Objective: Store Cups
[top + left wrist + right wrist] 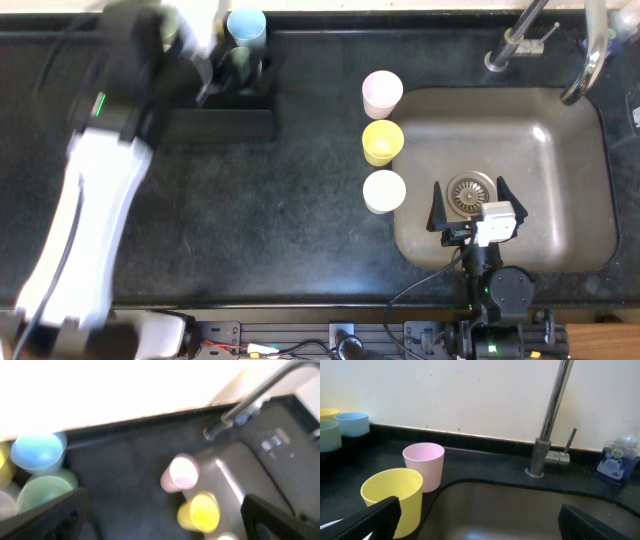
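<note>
Left pincer (165, 527) is spread wide with nothing in it, up by the rack (215, 125) at the back of the counter (300, 230). Blue cup (37, 450) and green cup (45, 491) sit in the rack just beside one of its fingers, stored by the look of it. Right pincer (470, 205) is also wide and empty, low over the sink (560, 150). Three cups not yet stored stand in a line on the counter at the sink's rim, to the right pincer's left: white cup (384, 191) nearest it, yellow cup (382, 141) next, pink cup (382, 92) farthest, out toward the faucet (520, 40). All three are upright, mouths up, close together; whether they touch cannot be told. From the left pincer they are well apart, across bare counter. Risks, as judged: the row is tight, so a finger going down beside one cup may shove its neighbour, and with the rim right there a knocked cup likely ends up in the sink. The cups look light and thin-walled, so a pinch on one wall could tip or slip it on the lift. The left pincer pulling away from the rack could clip the blue or green cup and drag it out. Both arms going for the row at once could collide, since the right pincer is close to the white cup. A cup let go off-centre over the rack might land on a stored one and topple it.
</note>
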You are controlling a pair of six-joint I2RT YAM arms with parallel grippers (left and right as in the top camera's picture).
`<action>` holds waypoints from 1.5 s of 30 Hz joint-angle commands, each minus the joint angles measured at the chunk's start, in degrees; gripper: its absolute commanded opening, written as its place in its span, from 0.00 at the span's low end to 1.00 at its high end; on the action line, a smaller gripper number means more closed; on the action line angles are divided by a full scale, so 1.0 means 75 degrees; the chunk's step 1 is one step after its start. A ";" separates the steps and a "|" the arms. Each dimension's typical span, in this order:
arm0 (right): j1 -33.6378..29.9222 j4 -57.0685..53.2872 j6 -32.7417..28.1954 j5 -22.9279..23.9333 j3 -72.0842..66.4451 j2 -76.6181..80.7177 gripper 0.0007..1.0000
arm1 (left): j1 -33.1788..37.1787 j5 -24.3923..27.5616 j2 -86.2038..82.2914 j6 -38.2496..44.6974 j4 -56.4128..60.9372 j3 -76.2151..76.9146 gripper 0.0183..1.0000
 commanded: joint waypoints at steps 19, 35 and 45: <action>-0.0009 0.0041 -0.0020 0.0029 -0.0099 -0.0050 1.00 | -0.2221 -0.2920 0.6819 -0.2853 -0.4036 0.6910 1.00; -0.0009 0.0038 -0.0020 0.0029 -0.0099 -0.0050 0.99 | -0.2279 -0.2428 0.7248 -0.2833 -0.4389 0.6913 1.00; -0.0009 0.0038 -0.0020 0.0029 -0.0099 -0.0050 1.00 | -0.2410 -0.2314 0.7411 -0.2847 -0.4476 0.6910 1.00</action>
